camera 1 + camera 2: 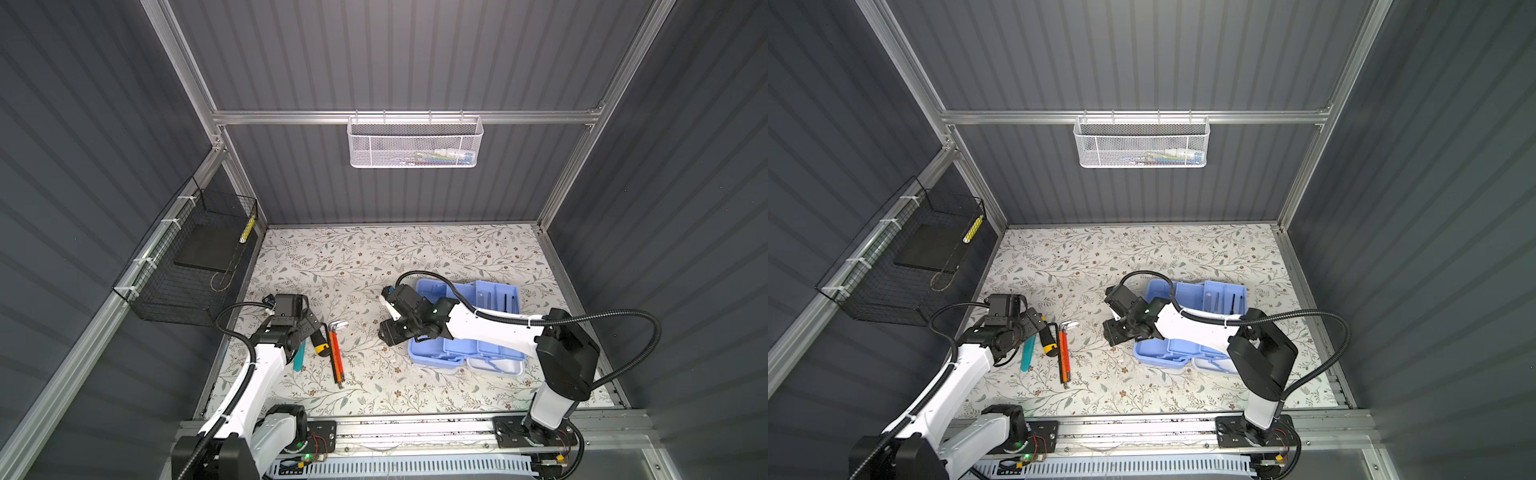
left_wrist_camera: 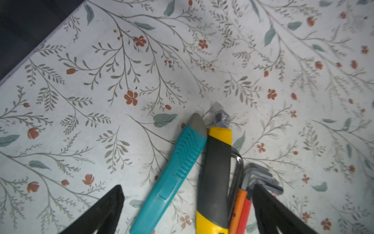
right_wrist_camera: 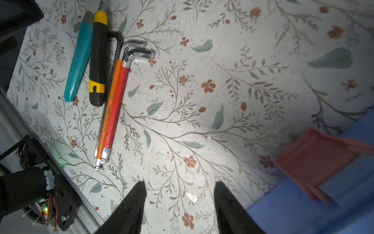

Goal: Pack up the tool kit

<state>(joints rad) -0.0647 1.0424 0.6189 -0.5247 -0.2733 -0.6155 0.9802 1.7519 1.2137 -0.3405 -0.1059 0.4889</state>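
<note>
**Top view.** The light blue tool kit box is lying at 3 o'clock on the floral desk, partly under the right arm. At 9 o'clock, a teal utility knife, a yellow-and-black utility knife and orange- and red-sleeved hex keys are lying side by side. The left gripper is hovering over these tools, its fingers spread wide and gripping nothing. The right gripper is hanging at the box's 9 o'clock side, its fingers apart and empty.
</note>
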